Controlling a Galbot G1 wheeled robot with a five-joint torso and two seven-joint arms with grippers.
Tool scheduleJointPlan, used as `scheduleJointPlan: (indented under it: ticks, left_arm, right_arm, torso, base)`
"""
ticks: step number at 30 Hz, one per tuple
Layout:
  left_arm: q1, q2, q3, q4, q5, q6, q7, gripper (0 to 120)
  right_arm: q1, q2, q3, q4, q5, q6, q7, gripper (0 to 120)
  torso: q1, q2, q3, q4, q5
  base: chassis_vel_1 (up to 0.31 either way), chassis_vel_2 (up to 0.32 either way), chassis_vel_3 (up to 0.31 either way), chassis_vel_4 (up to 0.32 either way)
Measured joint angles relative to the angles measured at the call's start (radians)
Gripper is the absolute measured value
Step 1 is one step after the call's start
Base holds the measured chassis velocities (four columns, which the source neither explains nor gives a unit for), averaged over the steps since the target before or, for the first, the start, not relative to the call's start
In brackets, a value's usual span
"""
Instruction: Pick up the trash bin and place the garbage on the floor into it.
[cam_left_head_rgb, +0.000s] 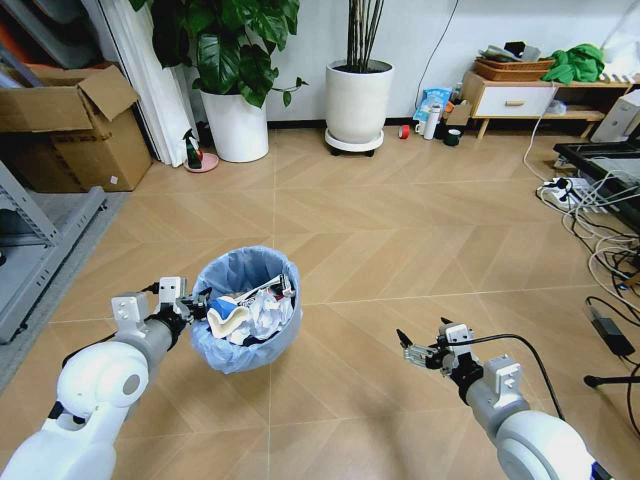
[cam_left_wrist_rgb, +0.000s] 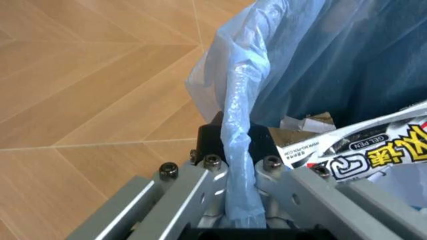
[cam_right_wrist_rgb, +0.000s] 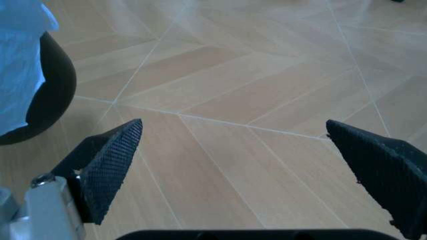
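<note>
Left gripper (cam_left_head_rgb: 196, 301) clamped on rim of trash bin (cam_left_head_rgb: 246, 308), garbage (cam_left_head_rgb: 250, 312) inside; right gripper (cam_left_head_rgb: 409, 349) fingers apart, empty, over bare floor (cam_left_head_rgb: 400, 240).

Herringbone wood floor (cam_left_head_rgb: 400, 230), white wall (cam_left_head_rgb: 420, 40), two potted plants in white pots (cam_left_head_rgb: 358, 100), low wooden cabinet (cam_left_head_rgb: 520, 100), cardboard boxes (cam_left_head_rgb: 70, 130) at left
</note>
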Motion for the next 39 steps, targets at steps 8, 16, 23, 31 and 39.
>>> scheduleJointPlan:
  ticks: [8, 16, 23, 31, 39]
  left_arm:
    - [0.005, 0.006, 0.001, -0.003, 0.000, 0.000, -0.001, 0]
    - [0.013, 0.028, -0.021, -0.007, -0.018, 0.000, -0.005, 0]
    - [-0.006, 0.025, -0.002, 0.021, -0.023, 0.000, -0.007, 0]
    - [-0.028, 0.025, 0.013, 0.038, -0.023, 0.000, -0.005, 0]
    - [-0.024, 0.024, 0.014, 0.044, -0.022, 0.000, 0.000, 0]
  right_arm:
    - [-0.004, 0.017, 0.009, 0.001, -0.002, 0.026, -0.003, 100]
    - [-0.004, 0.039, 0.018, -0.004, -0.015, 0.030, -0.003, 100]
    - [-0.001, 0.064, 0.034, -0.008, -0.027, 0.037, -0.012, 100]
    - [0.001, 0.073, 0.045, -0.010, -0.027, 0.037, -0.015, 100]
    - [0.003, 0.092, 0.036, -0.018, -0.034, 0.037, -0.015, 100]
  torso:
    - [0.000, 0.000, 0.000, 0.0001, 0.0002]
    - [0.000, 0.000, 0.000, -0.0001, 0.0004]
    - [0.000, 0.000, 0.000, 0.0000, -0.0001]
    - [0.000, 0.000, 0.000, 0.0000, 0.0000]
    - [0.000, 0.000, 0.000, 0.0000, 0.0000]
  base:
    - [0.065, -0.051, -0.057, 0.059]
    - [0.000, 0.000, 0.000, 0.000]
    - [0.000, 0.000, 0.000, 0.000]
    - [0.000, 0.000, 0.000, 0.000]
    - [0.000, 0.000, 0.000, 0.000]
